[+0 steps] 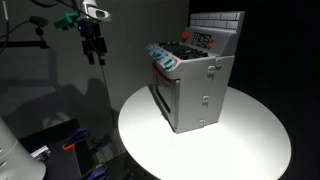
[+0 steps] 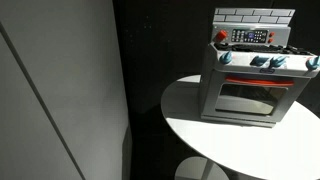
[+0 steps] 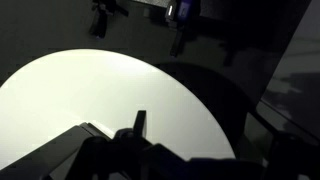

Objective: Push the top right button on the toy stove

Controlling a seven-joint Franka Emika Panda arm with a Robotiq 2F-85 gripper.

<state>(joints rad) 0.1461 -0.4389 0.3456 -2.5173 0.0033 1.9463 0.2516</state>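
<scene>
The toy stove (image 1: 195, 85) is a grey box with a white brick back wall, a grey control panel (image 1: 203, 40) and blue knobs. It stands on a round white table (image 1: 250, 140). It also shows front-on in an exterior view (image 2: 250, 85), with its panel (image 2: 250, 37) at the top. My gripper (image 1: 93, 55) hangs low, well off the table's edge and far from the stove. It looks open and empty. In the wrist view the gripper (image 3: 198, 140) is a dark silhouette above the table (image 3: 90, 90), with only one finger clearly outlined.
Clamps and small gear (image 1: 60, 140) lie on a dark bench beside the table. A stand with a clamp (image 1: 40, 25) rises near the gripper. A tall grey panel (image 2: 60, 90) fills one side. Dim dark shapes (image 3: 180, 20) sit beyond the table.
</scene>
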